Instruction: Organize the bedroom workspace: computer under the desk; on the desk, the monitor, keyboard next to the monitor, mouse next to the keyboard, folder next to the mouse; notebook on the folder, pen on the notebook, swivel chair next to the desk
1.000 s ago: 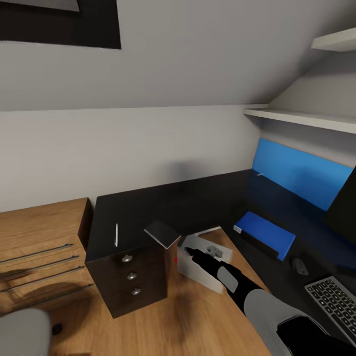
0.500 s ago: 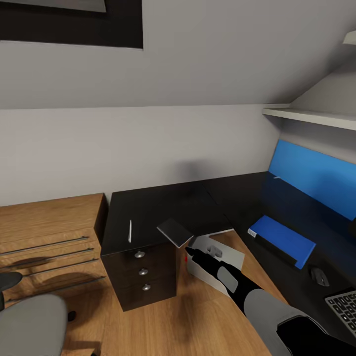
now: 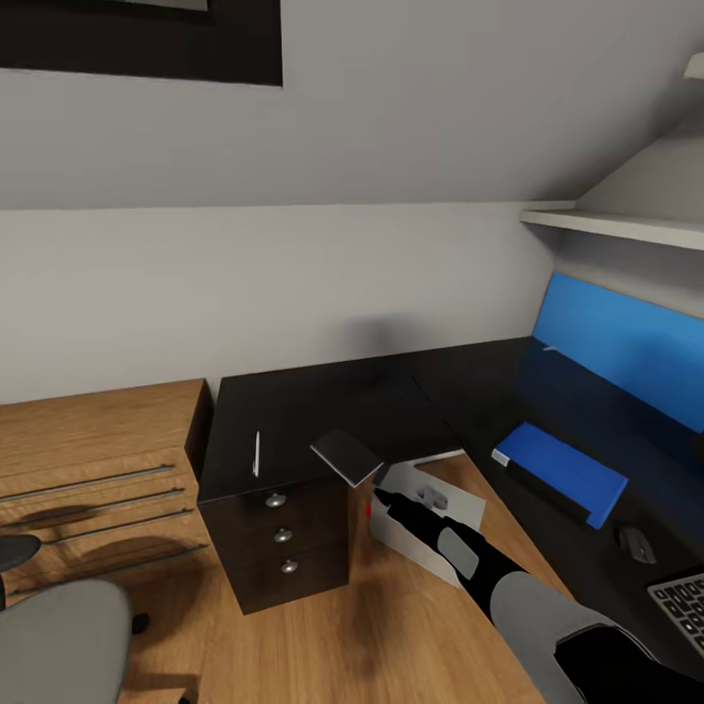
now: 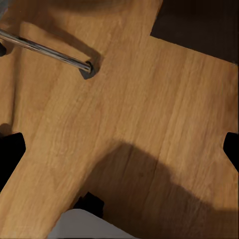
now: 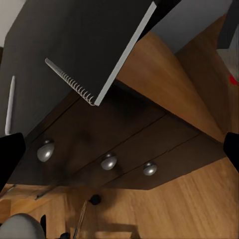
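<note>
Ahead of us our right arm (image 3: 508, 587) reaches forward and down from the lower right of the head view, its dark gripper (image 3: 383, 501) ending just beside the front corner of the desk (image 3: 342, 411). We cannot tell from the head view whether the fingers are apart; in the right wrist view only their dark tips sit at the two side edges, wide apart, with nothing between them, so the gripper reads as open. Our left gripper looks straight down at the wood floor (image 4: 149, 99), its tips likewise at the two side edges of the left wrist view, spread and holding nothing; a chrome chair leg (image 4: 45, 50) crosses that view.

On the desk, the notebook (image 3: 346, 457) lies at the front corner above the drawer unit (image 3: 284, 538), part of it overhanging the edge, its spiral binding clear in the right wrist view. The pen (image 3: 257, 455) lies on the desktop, near the notebook and apart from it. The computer (image 3: 430, 518) stands on the floor under the desk, just beyond the right gripper. Further right the folder (image 3: 559, 469) lies flat on the desk, the mouse (image 3: 636, 544) near it, and a corner of the keyboard (image 3: 684, 606) shows at the frame edge. The chair (image 3: 49, 636) seat sits at the lower left, next to a wooden dresser (image 3: 88, 460).
</note>
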{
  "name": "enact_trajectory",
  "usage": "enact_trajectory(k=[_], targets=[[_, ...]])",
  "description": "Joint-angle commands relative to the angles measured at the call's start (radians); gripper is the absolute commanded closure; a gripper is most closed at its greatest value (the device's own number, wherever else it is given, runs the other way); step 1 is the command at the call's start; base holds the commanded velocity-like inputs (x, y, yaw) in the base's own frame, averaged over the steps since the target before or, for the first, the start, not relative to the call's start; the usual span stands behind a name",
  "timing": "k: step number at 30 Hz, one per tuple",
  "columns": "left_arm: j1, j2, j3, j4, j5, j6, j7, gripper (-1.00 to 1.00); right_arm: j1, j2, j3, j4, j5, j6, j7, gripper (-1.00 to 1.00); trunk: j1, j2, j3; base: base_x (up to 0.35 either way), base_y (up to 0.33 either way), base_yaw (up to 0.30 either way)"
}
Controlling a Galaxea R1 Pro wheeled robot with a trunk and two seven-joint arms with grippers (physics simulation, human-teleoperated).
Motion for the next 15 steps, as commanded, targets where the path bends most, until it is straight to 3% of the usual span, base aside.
enact_trajectory(k=[1,3,8,10,15], targets=[[0.0,-0.001,0.001,-0.025,-0.002,0.024,0.001,-1.0,-0.001,-0.001,0.003,0.0,-0.008,0.004,0.002,-1.0,0.004,-0.008,-0.004,0.0,0.0,0.0],[0.0,-0.003,0.001,-0.128,-0.038,0.153,0.004,-1.0,-0.001,-0.001,0.003,0.0,-0.009,0.005,0.002,-1.0,0.012,-0.022,-0.011,0.0,0.0,0.0],[0.0,-0.005,0.002,-0.342,-0.059,0.351,0.006,-1.0,-0.001,-0.002,0.003,0.0,-0.009,0.007,0.001,-1.0,0.031,-0.057,-0.026,0.0,0.0,0.0],[0.0,-0.01,0.002,-0.415,-0.062,0.4,0.005,-1.0,-0.001,-0.002,0.003,0.0,-0.01,0.009,0.0,-1.0,0.038,-0.071,-0.033,0.0,0.0,0.0],[0.0,-0.025,0.004,-0.506,-0.064,0.441,0.003,-1.0,-0.001,-0.009,0.001,-0.001,-0.014,0.012,-0.001,-1.0,0.058,-0.106,-0.048,0.0,0.0,0.0]])
